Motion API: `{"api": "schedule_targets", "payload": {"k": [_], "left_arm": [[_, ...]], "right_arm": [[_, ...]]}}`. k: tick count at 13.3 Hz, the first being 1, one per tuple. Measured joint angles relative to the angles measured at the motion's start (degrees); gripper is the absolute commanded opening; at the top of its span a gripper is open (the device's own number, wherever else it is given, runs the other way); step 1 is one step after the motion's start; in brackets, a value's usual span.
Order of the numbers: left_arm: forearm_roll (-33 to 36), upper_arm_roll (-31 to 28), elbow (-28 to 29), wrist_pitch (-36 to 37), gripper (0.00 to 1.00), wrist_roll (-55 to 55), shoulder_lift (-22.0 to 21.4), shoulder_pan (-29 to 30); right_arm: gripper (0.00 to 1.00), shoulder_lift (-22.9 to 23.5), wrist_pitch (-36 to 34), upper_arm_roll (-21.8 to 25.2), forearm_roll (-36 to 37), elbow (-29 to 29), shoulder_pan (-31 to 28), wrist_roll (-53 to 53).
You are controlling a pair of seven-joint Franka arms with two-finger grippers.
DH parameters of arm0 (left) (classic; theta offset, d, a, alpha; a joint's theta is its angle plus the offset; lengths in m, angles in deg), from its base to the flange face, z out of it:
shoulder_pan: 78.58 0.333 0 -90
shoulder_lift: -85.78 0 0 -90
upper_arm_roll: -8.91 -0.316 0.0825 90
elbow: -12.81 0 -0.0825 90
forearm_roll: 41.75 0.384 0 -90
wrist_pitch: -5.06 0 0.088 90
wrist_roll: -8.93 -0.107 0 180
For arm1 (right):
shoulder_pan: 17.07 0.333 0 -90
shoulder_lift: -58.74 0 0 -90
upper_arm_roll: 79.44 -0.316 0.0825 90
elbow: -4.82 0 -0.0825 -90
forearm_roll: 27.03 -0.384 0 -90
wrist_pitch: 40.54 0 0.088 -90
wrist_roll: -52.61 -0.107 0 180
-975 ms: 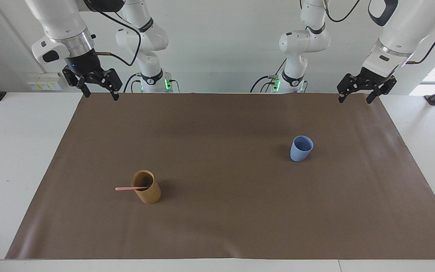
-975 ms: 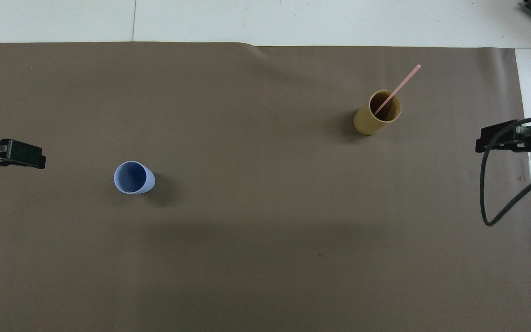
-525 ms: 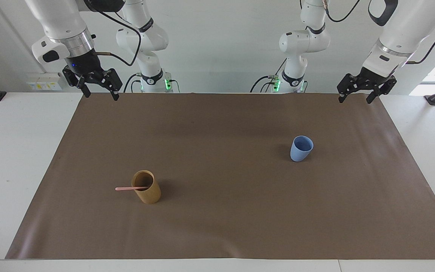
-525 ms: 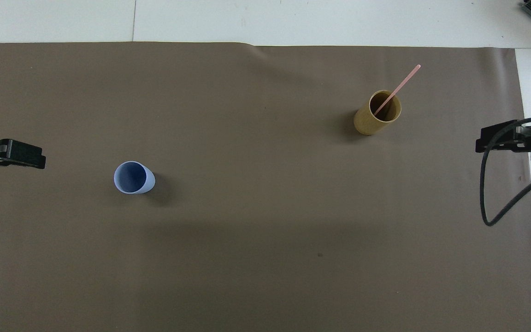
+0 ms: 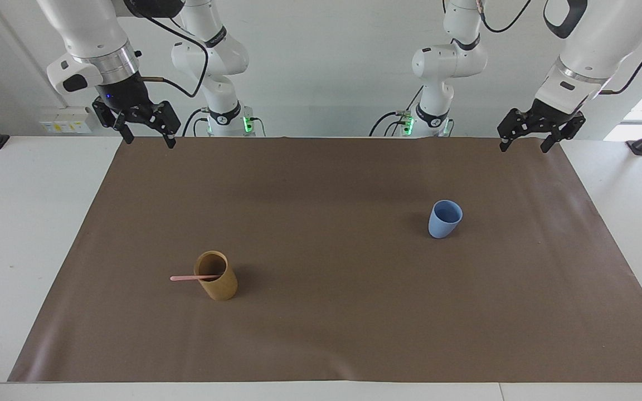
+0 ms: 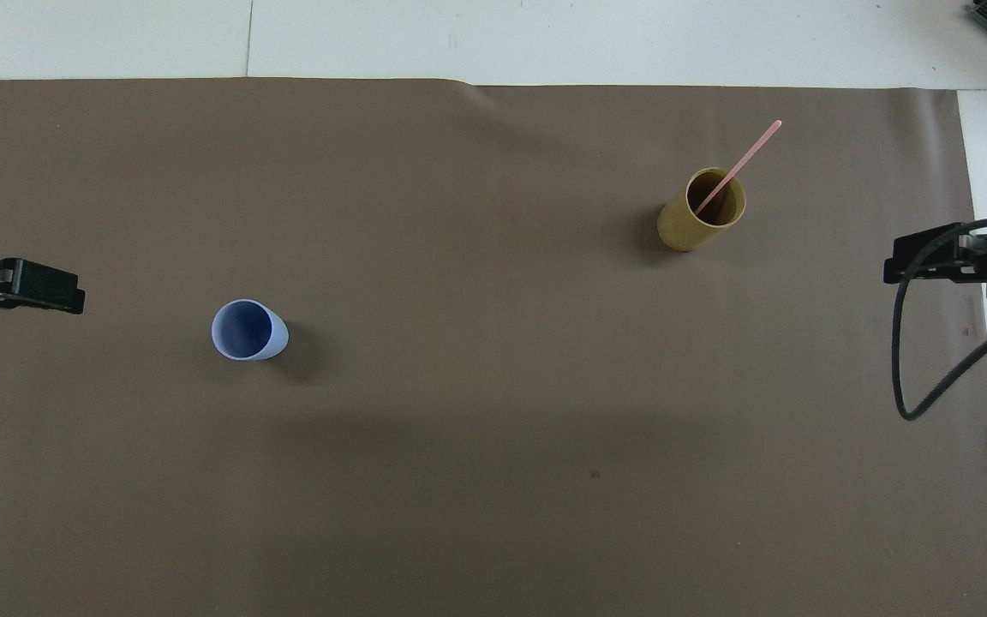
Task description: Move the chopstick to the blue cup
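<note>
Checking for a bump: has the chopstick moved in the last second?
No. The chopstick leans in the tan cup as before, tip toward the right arm's end.

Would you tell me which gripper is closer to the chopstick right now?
Right. The right gripper hangs open over the mat's edge at the chopstick's end of the table. The left gripper waits open at the other end, closer to the blue cup.

Mat (image 5: 321,334) looks like matt brown paper. Blue cup (image 5: 444,218) is smooth and matt, tan cup (image 5: 217,275) looks like cardboard, and the pink chopstick (image 5: 190,277) maybe plastic.
</note>
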Motion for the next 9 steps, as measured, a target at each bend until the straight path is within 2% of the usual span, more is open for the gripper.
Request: {"api": "schedule_targets", "payload": {"k": [7,9], "left_arm": [[0.00,0.00,0.06,-0.21,1.00,0.00,0.00,0.00],[0.00,0.08,2.18,-2.41,1.00,0.00,0.02,0.00]], "right_arm": [[1.00,0.00,0.58,0.00,0.00,0.04,-0.01,0.00],[1.00,0.00,0.58,0.00,0.00,0.13,-0.02,0.00]]}}
